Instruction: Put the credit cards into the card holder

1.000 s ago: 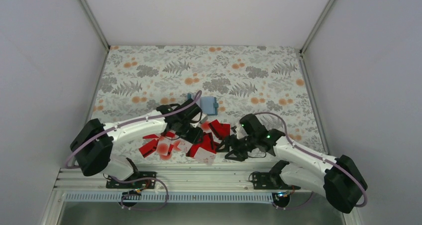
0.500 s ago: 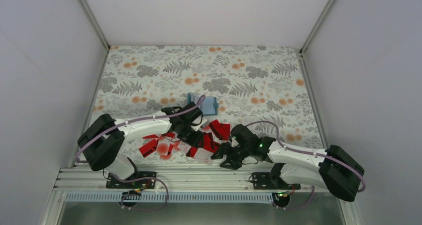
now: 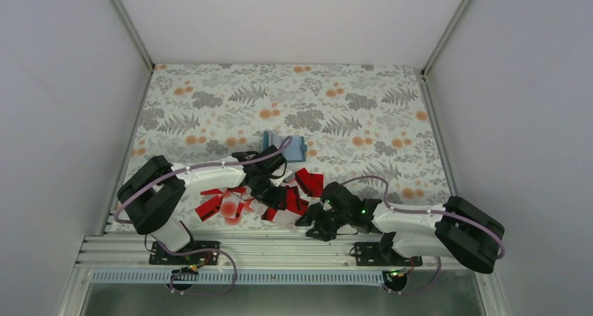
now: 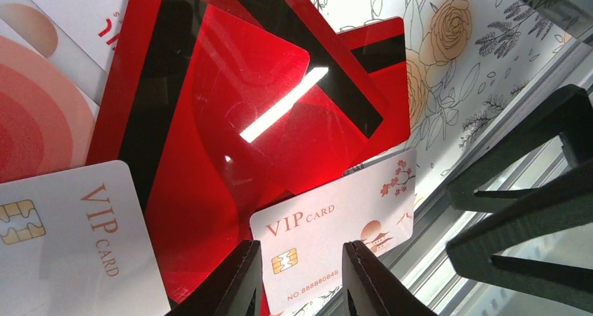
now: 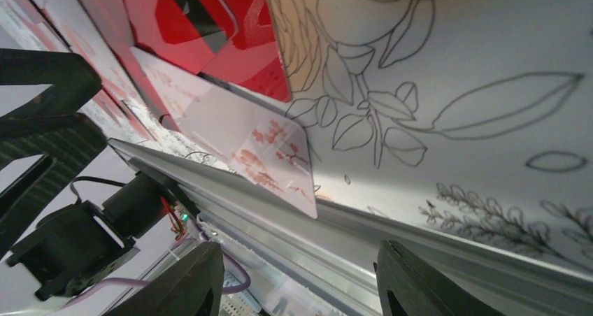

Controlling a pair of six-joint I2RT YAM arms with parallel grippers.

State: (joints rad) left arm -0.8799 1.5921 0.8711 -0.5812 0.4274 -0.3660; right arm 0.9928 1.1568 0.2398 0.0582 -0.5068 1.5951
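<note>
Floral-patterned cloth covers the bench (image 3: 315,99), which is boxed in by plain white walls, and all the action sits close to its near edge. The clearest change over the last second is on the right. The right arm has folded down and swung inward, so the right hand (image 3: 312,225) has left the spot near the right side of the pile and now sits low against the near edge, at the pile's near right corner. Its wrist view shows the right hand (image 5: 301,288) released, fingers spread wide and holding nothing, looking along the bench at a white card (image 5: 245,148) that lies at the pile's fringe by the metal rail. The left arm has tucked its elbow in, but the left hand (image 3: 271,189) has barely shifted and hangs over the middle of the credit cards (image 3: 280,197). In its wrist view the left hand (image 4: 301,281) is also released. Its fingers (image 4: 238,281) are parted above the same white card (image 4: 336,239), with red striped cards (image 4: 231,120) fanned beyond it. The card holder (image 3: 287,147) lies open just beyond the pile toward the far edge, about midway between the left and right edges, and no card is visible in it from the overhead view. Judging by this, both hands are converging on that near-edge white card, likely so one can lift or steady it. Nothing is gripped yet, so the filling of the holder has made no visible headway.
</note>
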